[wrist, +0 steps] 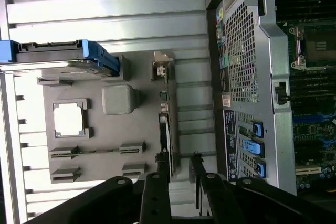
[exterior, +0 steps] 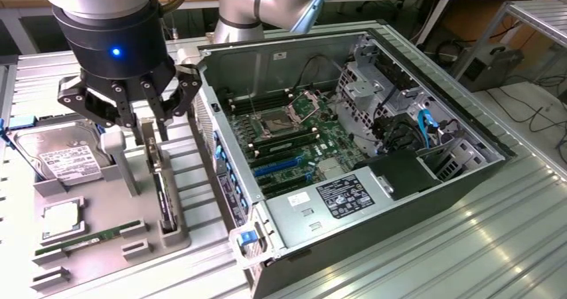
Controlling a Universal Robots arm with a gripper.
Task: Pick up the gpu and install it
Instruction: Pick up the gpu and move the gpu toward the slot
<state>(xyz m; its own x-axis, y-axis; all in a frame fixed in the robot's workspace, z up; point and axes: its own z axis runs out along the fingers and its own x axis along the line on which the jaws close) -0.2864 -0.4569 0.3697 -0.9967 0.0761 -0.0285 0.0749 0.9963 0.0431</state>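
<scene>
The fingers [wrist: 155, 192] of the gripper [wrist: 178, 158] stand apart, with a clear gap between the 2 tips, and they grip nothing. In the wrist view the gpu [wrist: 164, 124] is seen from its thin edge, a long dark strip standing in the grey holder tray [wrist: 142, 129]. One end of the strip runs in toward the gap and lies close to 1 of the fingertips; whether it touches I cannot tell.

In the exterior view the gripper [exterior: 153, 138] hangs low over the tray [exterior: 97, 206], pointing down, just over the far end of the gpu [exterior: 161, 193]. The card stands upright on its long edge in a slot at the side of the tray that is nearest to the computer case [exterior: 265, 66].

On the same tray, toward the exterior view's left, the hard drive [exterior: 62, 156] with a white label leans in its own place, and near it are a square processor chip [exterior: 60, 219] and a slim green memory stick [exterior: 89, 239]. The wrist view shows the hard drive [wrist: 58, 56] with a blue part at its end, the chip [wrist: 70, 119] as a bright square, and the perforated back panel of the case [wrist: 241, 51] beside the tray.

The case lies open on the ribbed metal table [exterior: 461, 246], at the exterior view's right of the tray. Inside it the green motherboard [exterior: 293, 133] is visible, with blue slots on it
</scene>
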